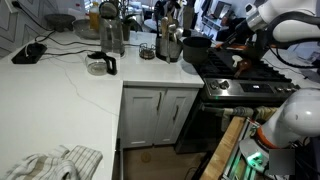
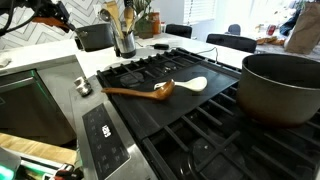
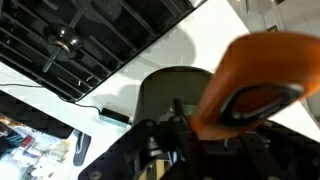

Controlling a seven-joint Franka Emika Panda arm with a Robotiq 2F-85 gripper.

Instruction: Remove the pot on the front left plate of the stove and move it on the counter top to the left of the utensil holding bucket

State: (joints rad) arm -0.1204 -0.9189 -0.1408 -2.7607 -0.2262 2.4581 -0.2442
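Observation:
The dark pot [image 2: 95,37] with an orange handle [image 2: 52,12] is held at the counter edge beside the utensil bucket [image 2: 123,30]. In an exterior view the pot [image 1: 196,43] lies between the utensil bucket [image 1: 168,43] and the stove [image 1: 250,78]. My gripper [image 1: 233,42] is at the end of the handle. In the wrist view my gripper [image 3: 190,125] is shut on the orange handle [image 3: 250,70], with the pot [image 3: 170,85] beyond it. I cannot tell whether the pot rests on the counter.
A wooden spoon [image 2: 160,88] lies on the stove grates, and a large grey pot [image 2: 280,85] stands on a near burner. A kettle [image 1: 112,35], a glass carafe [image 1: 100,65], a black device [image 1: 28,52] and a cloth [image 1: 50,163] are on the white counter.

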